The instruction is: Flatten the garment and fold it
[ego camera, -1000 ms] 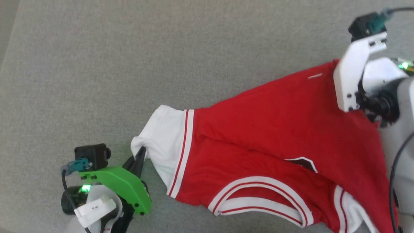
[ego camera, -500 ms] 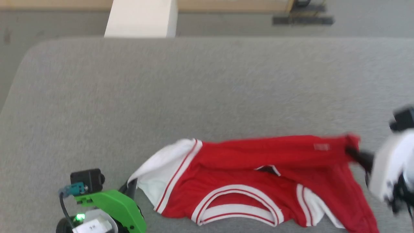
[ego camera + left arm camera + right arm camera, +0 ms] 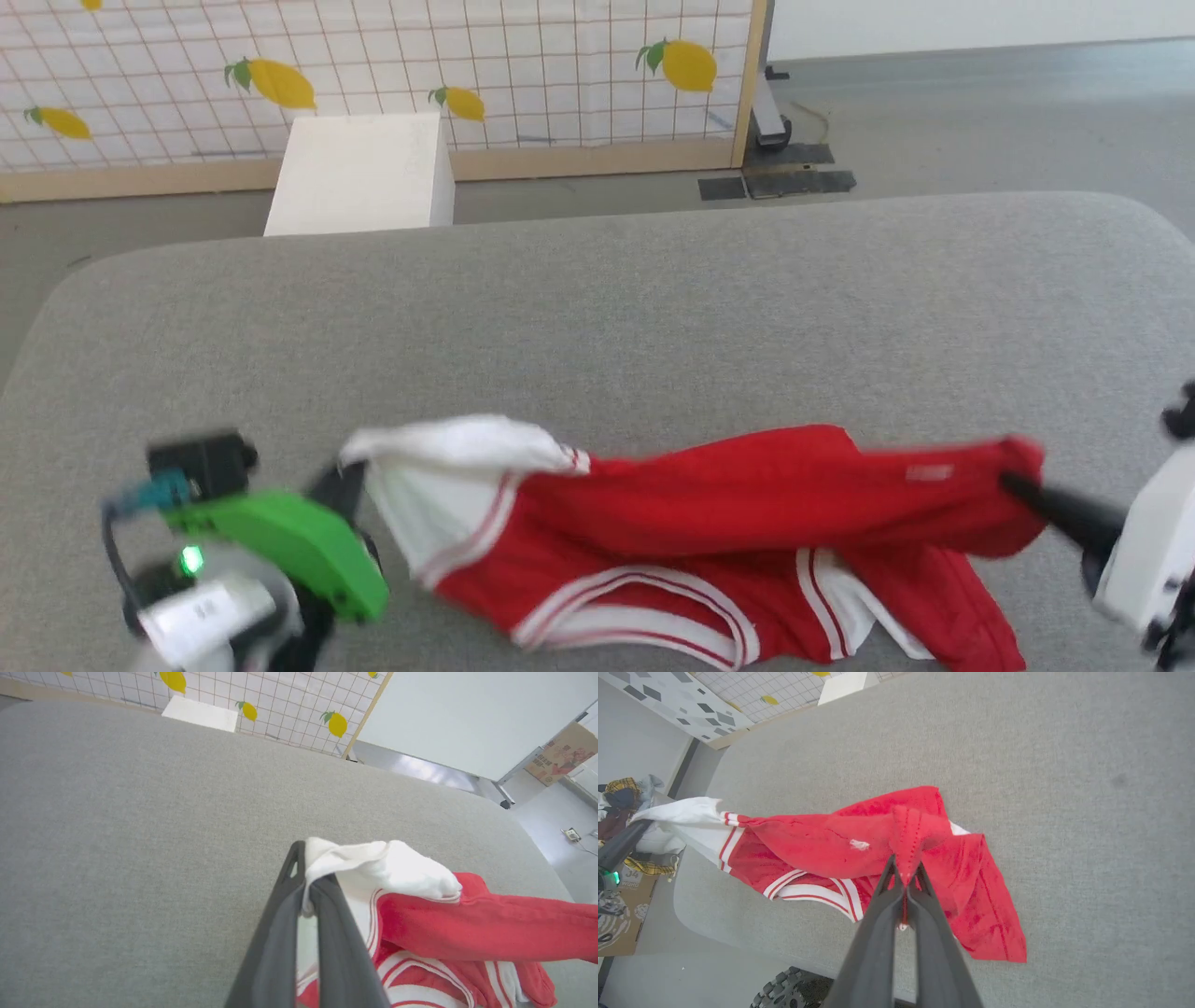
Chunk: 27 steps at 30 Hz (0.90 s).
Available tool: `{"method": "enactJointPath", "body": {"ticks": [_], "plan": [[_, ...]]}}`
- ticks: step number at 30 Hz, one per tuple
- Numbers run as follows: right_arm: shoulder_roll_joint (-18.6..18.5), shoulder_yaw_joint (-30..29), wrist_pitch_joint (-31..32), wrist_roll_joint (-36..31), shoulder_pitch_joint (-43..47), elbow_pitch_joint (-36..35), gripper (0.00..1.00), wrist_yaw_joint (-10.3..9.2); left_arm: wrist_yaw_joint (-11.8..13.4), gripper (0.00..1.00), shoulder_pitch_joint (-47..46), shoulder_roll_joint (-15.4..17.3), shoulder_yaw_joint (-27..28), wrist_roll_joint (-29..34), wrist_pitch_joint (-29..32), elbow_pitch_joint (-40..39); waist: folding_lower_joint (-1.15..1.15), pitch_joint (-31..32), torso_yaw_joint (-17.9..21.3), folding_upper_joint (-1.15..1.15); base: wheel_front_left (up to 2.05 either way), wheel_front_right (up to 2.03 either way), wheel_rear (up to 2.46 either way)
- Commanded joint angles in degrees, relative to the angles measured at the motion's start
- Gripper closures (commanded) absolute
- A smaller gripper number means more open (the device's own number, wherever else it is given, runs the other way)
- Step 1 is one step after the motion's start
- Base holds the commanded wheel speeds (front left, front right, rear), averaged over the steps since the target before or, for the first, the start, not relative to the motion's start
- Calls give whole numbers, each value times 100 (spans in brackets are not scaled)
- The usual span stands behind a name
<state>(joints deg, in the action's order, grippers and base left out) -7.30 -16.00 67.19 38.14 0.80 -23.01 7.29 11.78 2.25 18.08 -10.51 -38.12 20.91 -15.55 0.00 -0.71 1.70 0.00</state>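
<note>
- Left claw (image 3: 347,478) is pressed together on the white sleeve (image 3: 439,462) of the jersey (image 3: 709,504), toward the near left corner of the bench (image 3: 597,308).
- Right claw (image 3: 1016,485) pinches a red seamed edge of the jersey near the bench's right edge. I cannot tell whether it is hem or side.
- Between the two claws the jersey is strung along the near edge. Its upper fold is raised and taut, and the rest, with the striped collar trim, sags in a bunch onto the bench.
- Progress, as I judge it, is early. The stretch toward flattening has begun, but the cloth is twisted and doubled over, and no face lies smooth.
- What is left: lay it out flat, smooth it, then make every fold, as none shows yet.
- Count: one jersey, two claws and one bench. Beyond the far edge stand one white box (image 3: 359,173) and one lemon-print screen (image 3: 523,65).
</note>
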Motion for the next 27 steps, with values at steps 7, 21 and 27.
{"method": "enactJointPath", "body": {"ticks": [7, 21, 27], "plan": [[-616, -87, 255, 5, -1933, 425, 100, 20, -519, 100, -2476, 520, -108, 355, 435, 402, 0, -180, -111, 0, 0, 0, 0], [-551, 27, 283, -997, -5827, 1923, 100, 20, -1243, 100, -6744, 1032, -228, 1077, 552, 2719, 0, -1632, -11, 0, 0, 0, 0], [-34, 10, -625, -1861, -7250, 2739, 100, 20, -1247, 100, -8142, 1215, -249, 1612, -52, 3566, 0, -2417, 193, 0, 0, 0, 0]]}}
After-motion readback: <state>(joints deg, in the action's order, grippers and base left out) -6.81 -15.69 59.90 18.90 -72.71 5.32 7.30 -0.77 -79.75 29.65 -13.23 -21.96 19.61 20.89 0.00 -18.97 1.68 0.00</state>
